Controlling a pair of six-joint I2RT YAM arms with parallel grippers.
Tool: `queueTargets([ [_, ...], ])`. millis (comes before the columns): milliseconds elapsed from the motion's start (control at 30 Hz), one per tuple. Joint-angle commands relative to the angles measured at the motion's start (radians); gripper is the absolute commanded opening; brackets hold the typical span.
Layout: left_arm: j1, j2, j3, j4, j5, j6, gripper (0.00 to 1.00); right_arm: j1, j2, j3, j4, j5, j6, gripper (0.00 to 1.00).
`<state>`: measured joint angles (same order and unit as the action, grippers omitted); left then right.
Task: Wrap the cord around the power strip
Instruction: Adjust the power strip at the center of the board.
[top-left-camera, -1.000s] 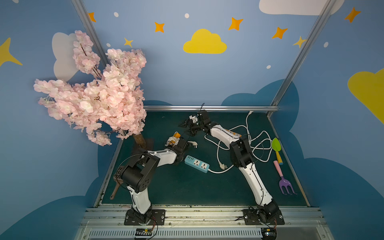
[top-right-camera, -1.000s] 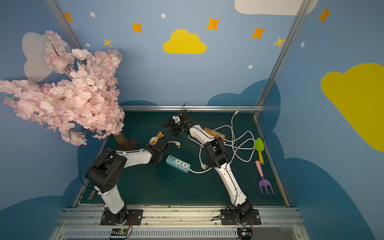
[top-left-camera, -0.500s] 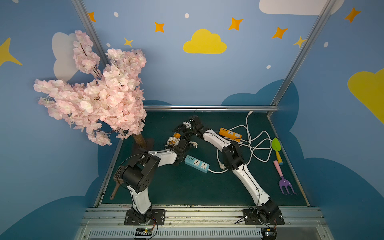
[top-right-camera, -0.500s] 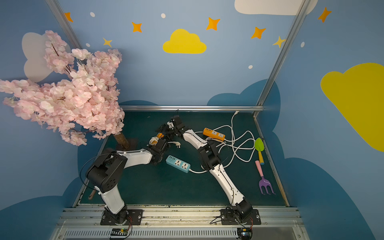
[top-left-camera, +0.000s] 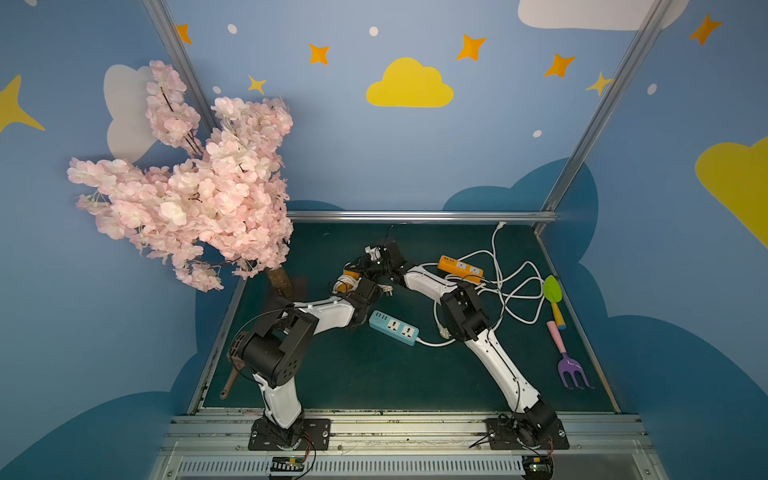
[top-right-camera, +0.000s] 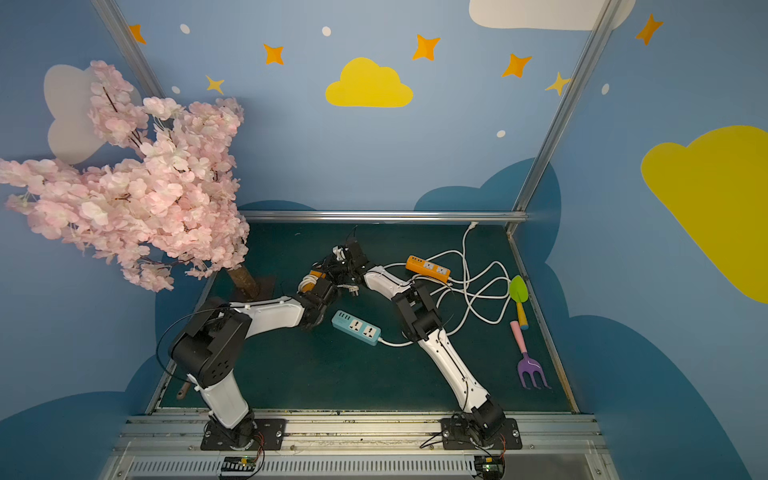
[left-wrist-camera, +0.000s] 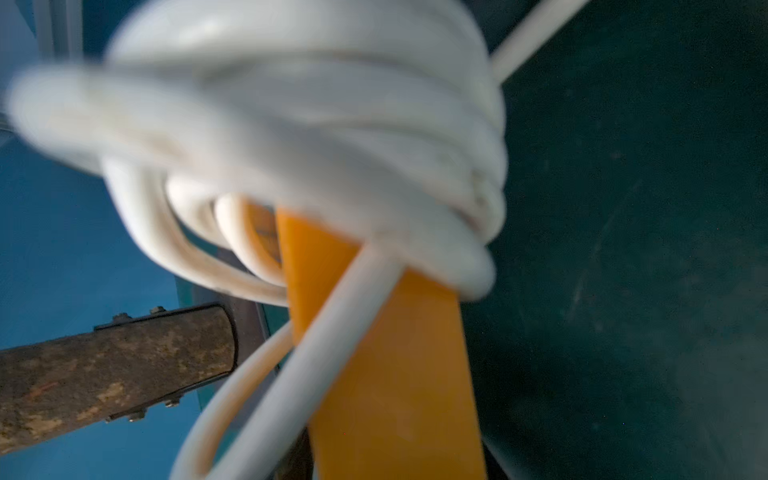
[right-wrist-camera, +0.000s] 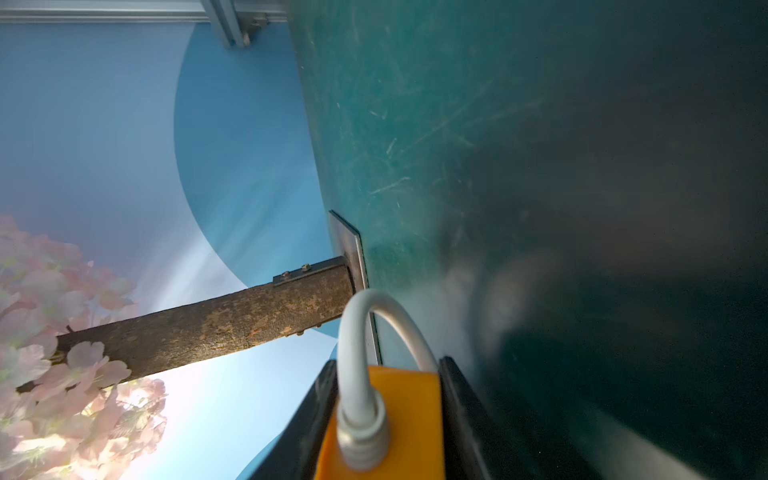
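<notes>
Right arm (top-left-camera: 428, 282) swung to wrapped power strip (top-left-camera: 349, 276), right jaws clamping it, left jaws unclear, three strips

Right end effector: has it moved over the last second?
Yes. In a top view the right end effector has shifted away from the silver back rail, forward and leftward in the picture, onto the cord-wrapped orange power strip.

Our left arm (top-left-camera: 332, 312) and right arm (top-left-camera: 496, 359) match — white shells on long links, black joint housings — each on a black, screwed base plate (top-left-camera: 320, 434).
</notes>
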<state>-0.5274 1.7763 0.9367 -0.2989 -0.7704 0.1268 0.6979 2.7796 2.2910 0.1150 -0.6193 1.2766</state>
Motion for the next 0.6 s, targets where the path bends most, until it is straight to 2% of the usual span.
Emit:
queueTargets([
  [0,0.002,-0.055,0.030,-0.157,0.103,-0.044,0.65,-0.003,-0.020,-0.087,0.147,0.100,-0.016,0.31],
  [33,0.002,-0.067,0.046,-0.192,0.134,-0.057,0.71,-0.005,-0.027,-0.115,0.180,0.114,-0.018,0.30],
  [67,0.003,-0.080,0.061,-0.222,0.162,-0.068,0.73,-0.005,-0.036,-0.145,0.218,0.132,-0.020,0.29],
  [400,0.010,-0.227,0.178,-0.376,0.410,-0.212,0.73,-0.006,-0.070,-0.304,0.480,0.211,-0.022,0.25],
  [567,0.113,-0.278,0.231,-0.371,0.602,-0.349,0.72,-0.008,-0.065,-0.307,0.520,0.203,-0.020,0.26],
])
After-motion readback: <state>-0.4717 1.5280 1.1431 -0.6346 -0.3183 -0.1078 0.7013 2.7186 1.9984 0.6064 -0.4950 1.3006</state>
